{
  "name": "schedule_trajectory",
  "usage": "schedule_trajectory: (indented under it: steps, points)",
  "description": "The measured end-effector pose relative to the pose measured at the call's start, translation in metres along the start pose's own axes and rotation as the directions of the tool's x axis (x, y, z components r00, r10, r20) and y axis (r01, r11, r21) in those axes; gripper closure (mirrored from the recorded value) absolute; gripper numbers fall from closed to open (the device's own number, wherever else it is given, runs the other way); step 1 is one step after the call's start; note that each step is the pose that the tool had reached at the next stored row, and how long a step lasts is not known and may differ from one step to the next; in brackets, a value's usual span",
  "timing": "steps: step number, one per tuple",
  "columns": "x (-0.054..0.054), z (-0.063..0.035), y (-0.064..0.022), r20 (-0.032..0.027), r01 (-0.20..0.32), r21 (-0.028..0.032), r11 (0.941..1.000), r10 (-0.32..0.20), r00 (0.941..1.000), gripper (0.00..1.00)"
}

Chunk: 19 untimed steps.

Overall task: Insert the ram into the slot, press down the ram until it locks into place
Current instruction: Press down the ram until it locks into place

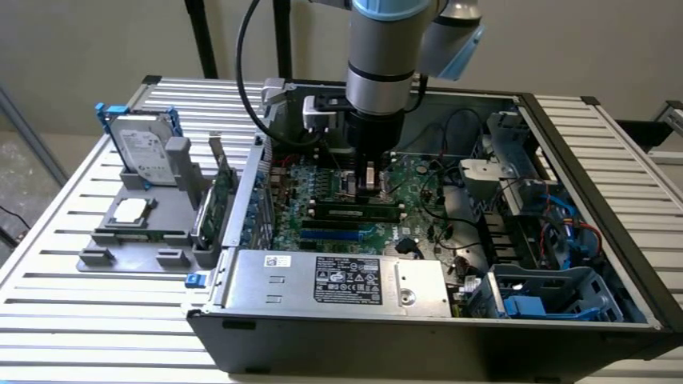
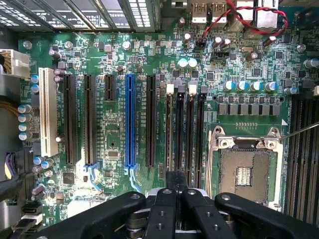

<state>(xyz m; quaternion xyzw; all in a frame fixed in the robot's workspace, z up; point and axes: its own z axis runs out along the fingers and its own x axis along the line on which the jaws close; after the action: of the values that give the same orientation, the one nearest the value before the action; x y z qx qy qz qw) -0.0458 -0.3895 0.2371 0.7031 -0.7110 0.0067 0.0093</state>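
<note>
Four long black plastic slots (image 2: 185,134); flat green ram (image 1: 357,213).

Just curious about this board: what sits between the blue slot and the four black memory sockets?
In the wrist view, one long black slot lies between the blue slot and the memory sockets.

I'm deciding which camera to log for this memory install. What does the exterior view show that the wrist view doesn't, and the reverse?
Exterior view: a hard drive standing in a grey holder beside the computer case, and the silver power supply inside the case.
Wrist view: the CPU socket, the white slot and four parallel black memory slots, running away from the pincer.
Both: the green motherboard, its blue slot, and the pincer low over the board.
</note>
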Motion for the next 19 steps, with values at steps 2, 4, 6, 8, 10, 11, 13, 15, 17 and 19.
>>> schedule_trajectory:
  steps: [2, 4, 6, 8, 10, 11, 13, 15, 17, 19]
  points:
    - [0.0, 0.0016, 0.0, -0.0013, 0.0, -0.0031, 1.0, 0.0, 1.0, 0.89]
    - [0.0, 0.003, 0.0, -0.0018, 0.0, -0.0057, 1.0, 0.0, 1.0, 0.89]
    - [0.0, 0.0043, -0.0001, -0.0025, 0.0, -0.0072, 1.0, 0.0, 1.0, 0.89]
    - [0.0, 0.0056, -0.0001, -0.0031, 0.0, -0.0078, 1.0, 0.0, 1.0, 0.89]
    - [0.0, 0.0069, 0.0, -0.004, 0.0, -0.0083, 1.0, 0.0, 1.0, 0.89]
    - [0.0, 0.0075, -0.0001, -0.0044, 0.0, -0.0085, 1.0, 0.0, 1.0, 0.89]
    - [-0.001, 0.0094, -0.0001, -0.0032, 0.0, -0.0083, 1.0, 0.0, 1.0, 0.89]
    - [0.0, 0.0103, -0.0001, -0.0042, 0.0, -0.0085, 1.0, 0.0, 1.0, 0.89]
    - [-0.001, 0.0089, -0.0001, -0.0025, 0.0, -0.0079, 1.0, 0.0, 1.0, 0.89]
    - [0.0, 0.0001, -0.0003, -0.003, 0.0, -0.0083, 1.0, 0.0, 1.0, 0.89]
